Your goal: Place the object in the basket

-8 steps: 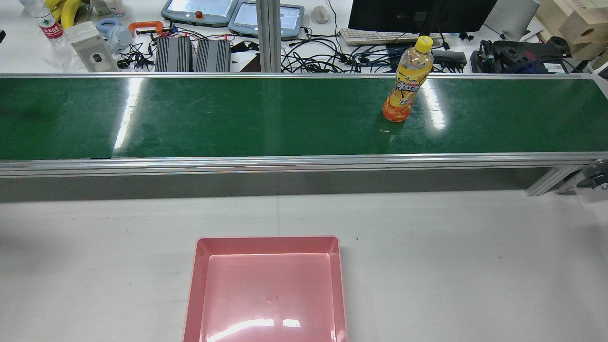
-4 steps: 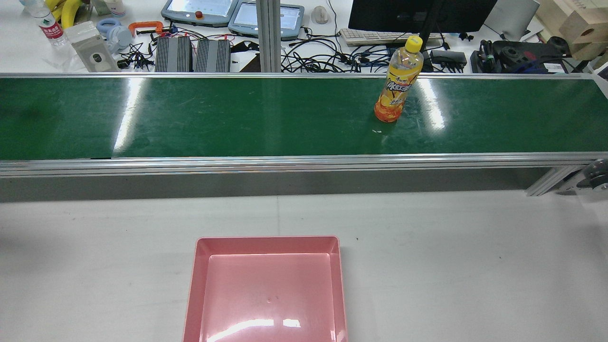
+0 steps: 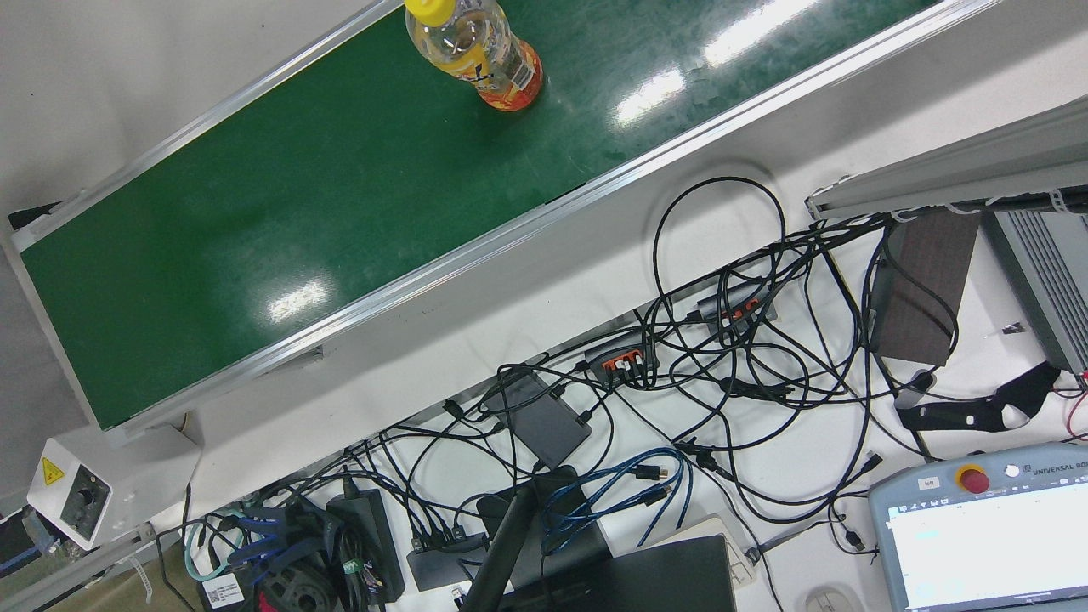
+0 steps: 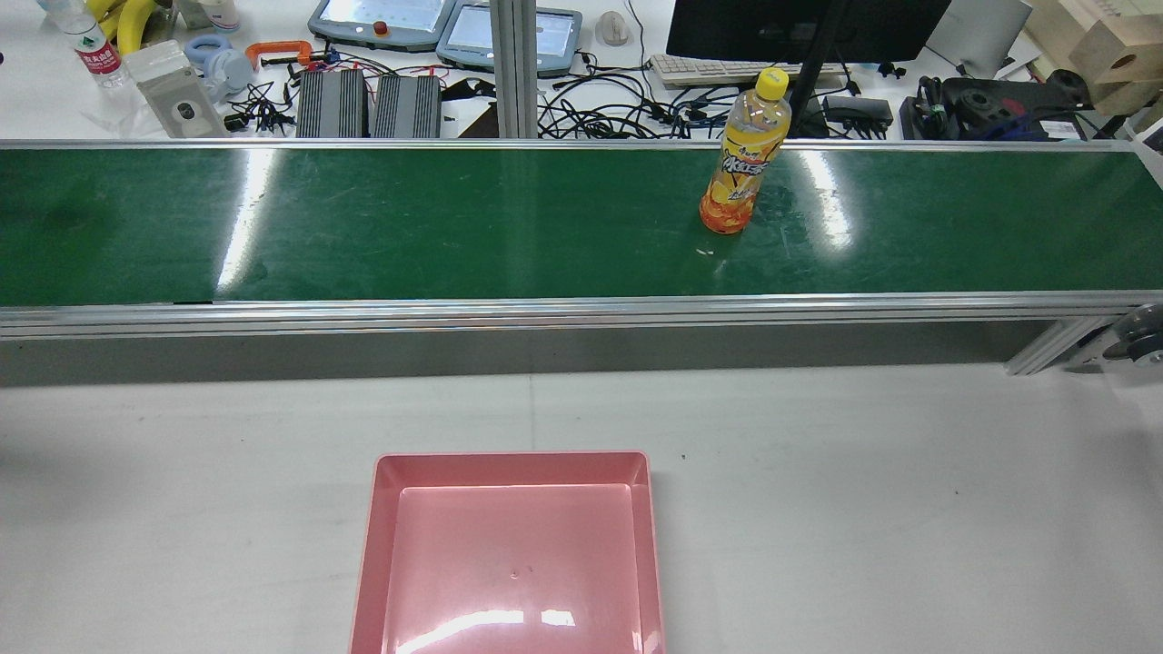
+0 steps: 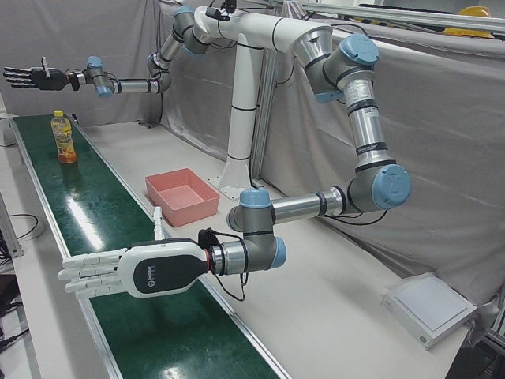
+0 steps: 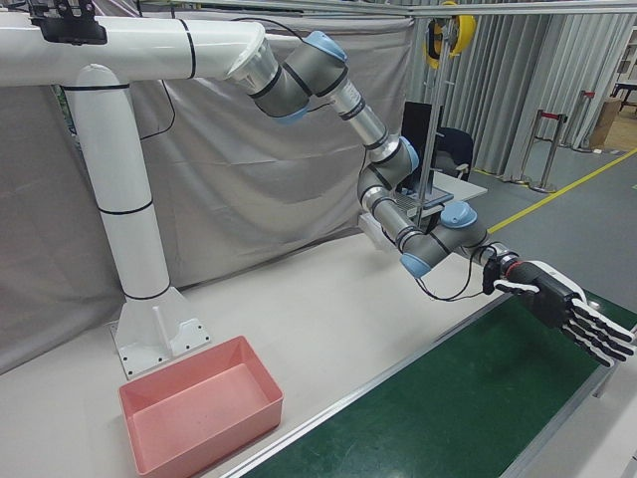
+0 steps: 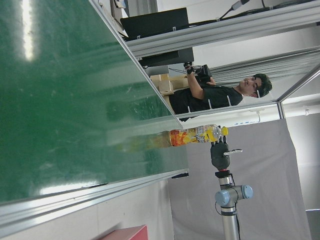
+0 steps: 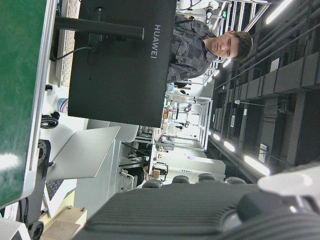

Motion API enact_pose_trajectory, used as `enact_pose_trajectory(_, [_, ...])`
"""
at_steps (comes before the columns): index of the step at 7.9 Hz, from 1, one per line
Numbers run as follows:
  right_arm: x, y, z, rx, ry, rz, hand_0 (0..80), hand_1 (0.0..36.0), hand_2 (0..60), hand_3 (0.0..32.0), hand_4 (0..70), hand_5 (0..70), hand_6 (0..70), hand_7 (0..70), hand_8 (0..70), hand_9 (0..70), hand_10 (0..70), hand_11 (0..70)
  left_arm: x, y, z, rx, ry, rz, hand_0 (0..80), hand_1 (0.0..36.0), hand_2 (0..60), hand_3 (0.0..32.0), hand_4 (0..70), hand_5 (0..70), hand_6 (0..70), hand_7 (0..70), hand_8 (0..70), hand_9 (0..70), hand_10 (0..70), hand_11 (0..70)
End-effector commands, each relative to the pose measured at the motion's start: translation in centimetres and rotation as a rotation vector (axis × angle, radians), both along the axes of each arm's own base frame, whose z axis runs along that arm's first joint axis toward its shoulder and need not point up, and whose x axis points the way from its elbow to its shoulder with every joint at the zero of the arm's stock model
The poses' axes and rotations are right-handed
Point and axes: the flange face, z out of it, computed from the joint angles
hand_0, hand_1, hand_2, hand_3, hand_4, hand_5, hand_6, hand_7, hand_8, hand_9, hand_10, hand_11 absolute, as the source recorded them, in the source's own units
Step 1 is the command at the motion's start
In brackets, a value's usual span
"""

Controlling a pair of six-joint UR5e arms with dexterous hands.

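An orange drink bottle (image 4: 738,173) with a yellow cap stands upright on the green conveyor belt (image 4: 454,227), right of centre in the rear view. It also shows in the front view (image 3: 480,51) and the left-front view (image 5: 65,138). The pink basket (image 4: 509,465) sits empty on the white table in front of the belt. My left hand (image 5: 118,272) is open, fingers flat, over the near end of the belt, far from the bottle. My right hand (image 5: 30,76) is open, raised beyond the bottle; it also shows in the left-front view (image 6: 567,309).
Behind the belt a desk holds cables (image 4: 627,113), a monitor (image 4: 800,27), teach pendants (image 4: 382,20) and small items. A white pedestal (image 6: 134,249) stands behind the basket. A person (image 7: 215,95) stands beyond the belt's end.
The bottle has moved left along the belt in the rear view, still upright. The basket has not moved.
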Motion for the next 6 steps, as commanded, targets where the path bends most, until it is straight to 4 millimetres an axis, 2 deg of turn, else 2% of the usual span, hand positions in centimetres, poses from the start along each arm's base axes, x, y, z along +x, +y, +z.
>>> enact_pose_trajectory(1, [0.0,0.01,0.04,-0.001,0.0,0.0,0.0,0.0,0.0,0.0,0.0,0.0,0.0,0.0,0.0,0.0,0.0,0.0,-0.04,0.0,-0.12,-0.001,-0.001,-0.001,45.9,3.6,0.0,0.0,0.0,0.1,0.0,0.0,0.0,0.0,1.9,3.9])
enact_pose_trajectory(3, [0.0,0.01,0.04,-0.001,0.0,0.0,0.0,0.0,0.0,0.0,0.0,0.0,0.0,0.0,0.0,0.0,0.0,0.0,-0.08,0.12,0.07,-0.004,-0.002,-0.001,45.7,3.2,0.0,0.0,0.0,0.0,0.0,0.0,0.0,0.0,2.0,4.0])
enact_pose_trajectory(6, [0.0,0.01,0.04,-0.001,0.0,0.0,0.0,0.0,0.0,0.0,0.0,0.0,0.0,0.0,0.0,0.0,0.0,0.0,-0.08,0.15,-0.83,0.005,0.002,0.0,45.8,3.8,0.0,0.0,0.3,0.7,0.0,0.0,0.0,0.0,2.0,4.1])
